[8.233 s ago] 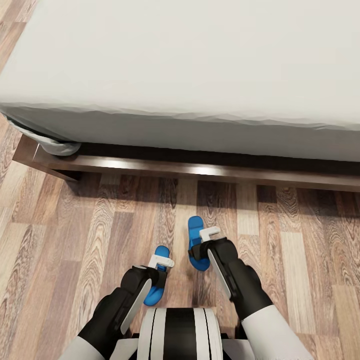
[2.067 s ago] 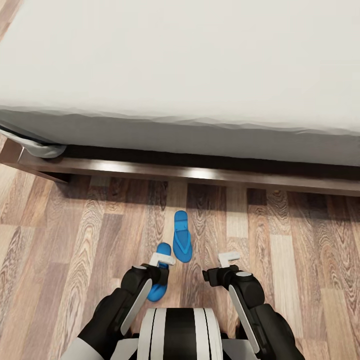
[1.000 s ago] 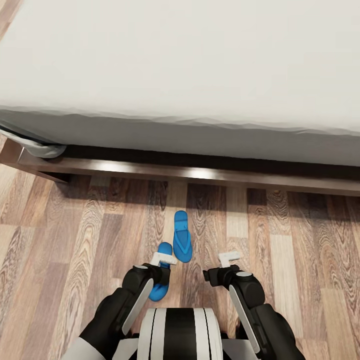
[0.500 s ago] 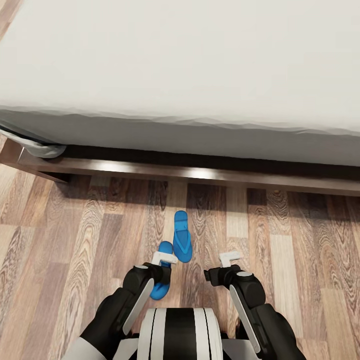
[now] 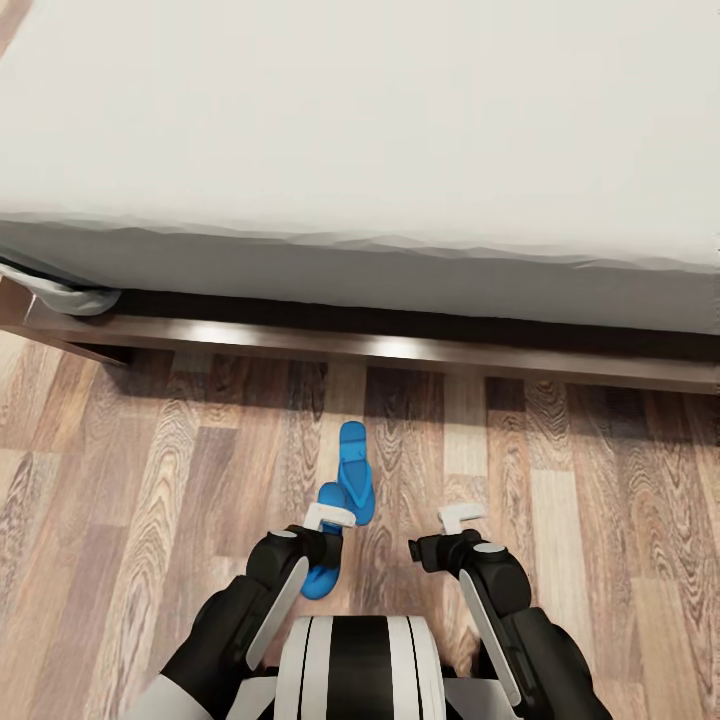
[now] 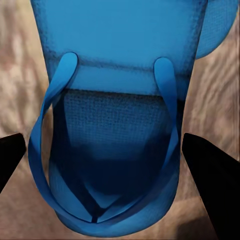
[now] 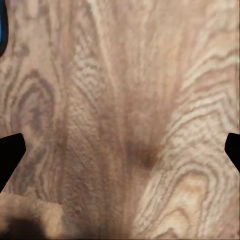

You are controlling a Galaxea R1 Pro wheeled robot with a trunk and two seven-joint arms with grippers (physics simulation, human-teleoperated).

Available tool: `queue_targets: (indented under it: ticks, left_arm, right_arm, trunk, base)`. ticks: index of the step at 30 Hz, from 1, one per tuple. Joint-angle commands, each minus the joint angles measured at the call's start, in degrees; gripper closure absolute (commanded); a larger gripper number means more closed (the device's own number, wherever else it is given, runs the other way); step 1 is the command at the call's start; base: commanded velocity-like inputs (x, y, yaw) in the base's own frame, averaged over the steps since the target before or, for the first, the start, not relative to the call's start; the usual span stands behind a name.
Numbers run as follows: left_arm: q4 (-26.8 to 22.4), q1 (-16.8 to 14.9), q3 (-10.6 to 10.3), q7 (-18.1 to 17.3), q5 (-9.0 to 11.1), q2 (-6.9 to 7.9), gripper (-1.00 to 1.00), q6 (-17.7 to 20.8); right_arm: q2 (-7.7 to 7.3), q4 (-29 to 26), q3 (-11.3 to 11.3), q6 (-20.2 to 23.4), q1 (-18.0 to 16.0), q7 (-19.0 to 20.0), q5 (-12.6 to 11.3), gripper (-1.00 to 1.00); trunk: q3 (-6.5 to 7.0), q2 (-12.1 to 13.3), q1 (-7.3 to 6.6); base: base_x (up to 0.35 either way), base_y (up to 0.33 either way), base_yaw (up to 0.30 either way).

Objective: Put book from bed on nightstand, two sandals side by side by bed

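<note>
Closest to me in the head view, my left claw [image 5: 328, 520] hangs low over the near sandal [image 5: 322, 578], whose blue sole pokes out on both sides of the wrist. In the left wrist view that near sandal [image 6: 117, 125] lies directly under the claw, thong strap up, with one dark fingertip [image 6: 10, 155] at each edge of the sole. The fingers are closed on those edges, so the left claw is clamped on the sandal, not released around it.

My right claw [image 5: 450, 525] sits at the same depth, well apart from both sandals, over bare plank floor [image 5: 600, 520]. In the right wrist view its dark tips [image 7: 10, 155] stand far apart at the frame edges with only wood grain between them, so it is released and empty. A sliver of blue shows at one corner of that view; I cannot tell which sandal it is.

Just past the left claw lies the far sandal [image 5: 355, 486], flat on the floor, its toe end touching or overlapping the near one, its length running toward the bed.

Beyond it runs the bed's dark wooden frame [image 5: 400, 345], then the off-white mattress [image 5: 380, 130].
</note>
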Motion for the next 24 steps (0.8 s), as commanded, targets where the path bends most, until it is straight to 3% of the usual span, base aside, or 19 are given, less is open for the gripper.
queue_targets:
  ticks: [1, 24]
  left_arm:
    - [-0.1, 0.0, -0.1, 0.5, 0.6, 0.02, 1.0, 0.2]
    - [-0.1, 0.0, 0.0, 0.5, 0.6, -0.05, 1.0, 0.2]
  right_arm:
    - [0.0, 0.0, 0.1, 0.3, 0.0, -0.3, -0.1, -1.0]
    - [0.0, -0.2, 0.1, 0.3, 0.0, -0.4, -0.1, -1.0]
  trunk:
    - [-0.03, 0.0, -0.01]
    - [-0.03, 0.0, -0.01]
  base:
    - [0.0, -0.145, 0.0]
    - [0.0, -0.147, 0.0]
